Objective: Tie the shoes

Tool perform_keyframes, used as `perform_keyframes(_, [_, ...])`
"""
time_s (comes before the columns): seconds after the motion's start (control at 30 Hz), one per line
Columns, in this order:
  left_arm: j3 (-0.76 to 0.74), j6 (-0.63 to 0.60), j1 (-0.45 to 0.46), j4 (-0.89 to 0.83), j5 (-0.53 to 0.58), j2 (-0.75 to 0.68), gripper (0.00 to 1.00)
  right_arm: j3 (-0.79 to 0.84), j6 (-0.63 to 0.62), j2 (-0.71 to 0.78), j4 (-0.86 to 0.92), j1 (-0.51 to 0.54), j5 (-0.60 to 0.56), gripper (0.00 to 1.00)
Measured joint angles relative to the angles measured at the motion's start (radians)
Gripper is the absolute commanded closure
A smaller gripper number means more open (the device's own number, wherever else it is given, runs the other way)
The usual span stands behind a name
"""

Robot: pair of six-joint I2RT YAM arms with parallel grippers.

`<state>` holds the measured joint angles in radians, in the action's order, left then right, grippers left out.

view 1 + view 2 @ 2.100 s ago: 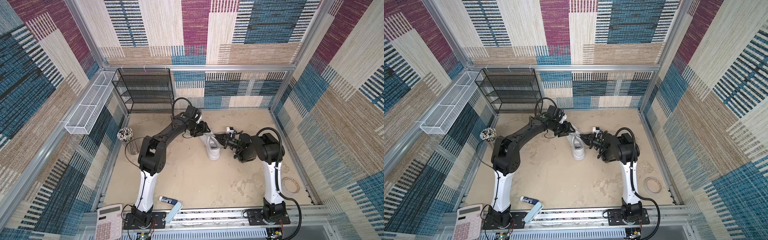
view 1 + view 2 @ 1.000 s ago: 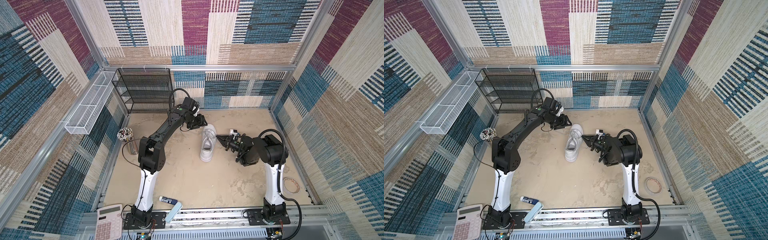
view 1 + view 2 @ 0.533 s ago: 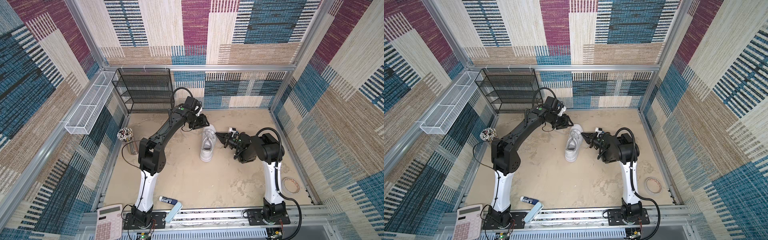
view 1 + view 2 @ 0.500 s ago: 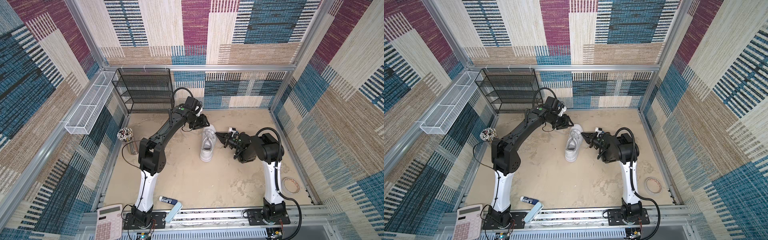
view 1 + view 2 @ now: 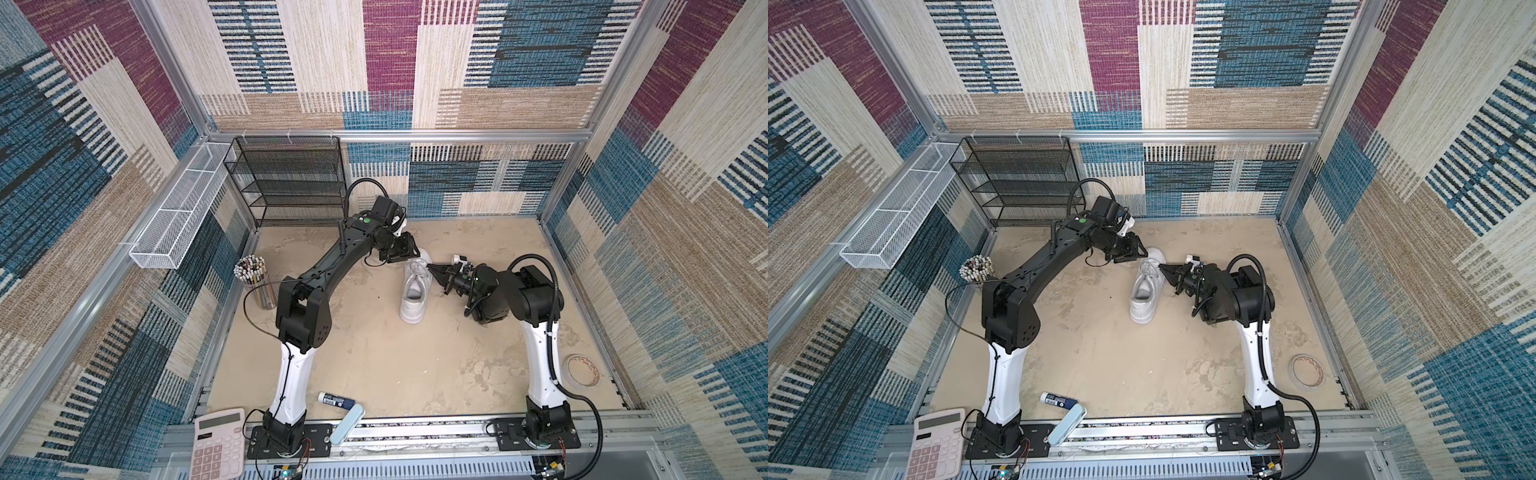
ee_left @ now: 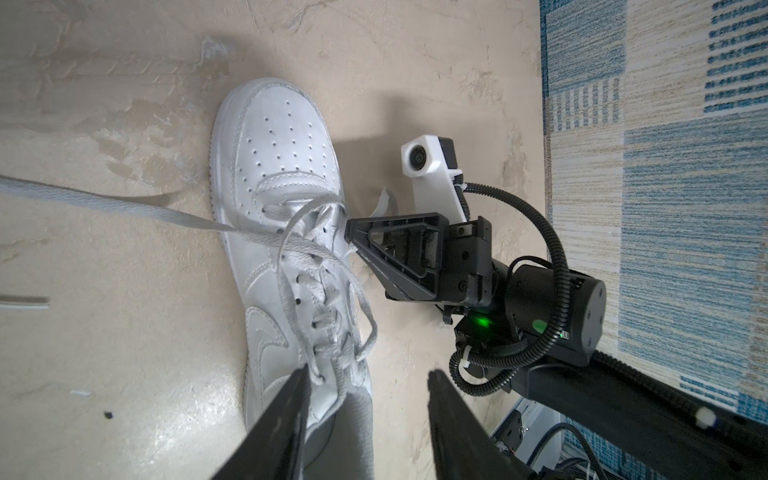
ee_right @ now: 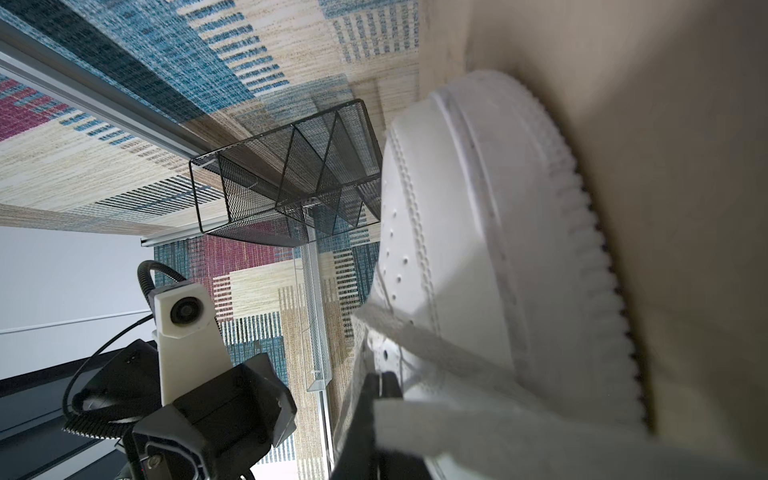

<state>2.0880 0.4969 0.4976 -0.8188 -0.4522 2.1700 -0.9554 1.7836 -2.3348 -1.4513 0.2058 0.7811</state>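
At mid-table, toward the back wall, the white sneaker (image 5: 413, 291) stands on its sole with its toe pointing away from the arm bases, as both top views show. Its laces (image 6: 316, 266) are threaded but untied. Loose loops slump over the tongue, and one long strand (image 6: 124, 203) trails off the shoe's side across the sandy tabletop (image 5: 374, 353).

The right gripper (image 5: 430, 267) lies low against the shoe's other flank, beside the eyelets nearest the toe. Its jaws are pressed together on a lace strand, and the right wrist view shows white lace bands running from its tip (image 7: 376, 382). The left gripper (image 6: 370, 374) hovers above the shoe with its jaws spread. A blurred grey band (image 6: 353, 428), seemingly a lace, rises between them, nearer one finger (image 6: 286, 419).

The step in hand looks like the left arm taking its lace while the right one anchors. To do it well, the left gripper should centre that band between its pads before pinching and catch one strand rather than the neighbouring loops. The right pinch should hold firm without dragging, since the light sneaker would likely slide or tip under a sideways pull. Both strands then need enough slack to cross.
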Motion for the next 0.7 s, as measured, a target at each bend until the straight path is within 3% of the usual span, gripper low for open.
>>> perform_keyframes(0.7, [-0.035, -0.014, 0.014, 0.000, -0.004, -0.012, 0.56, 0.001, 0.077, 0.024, 0.000, 0.017, -0.007, 1.00])
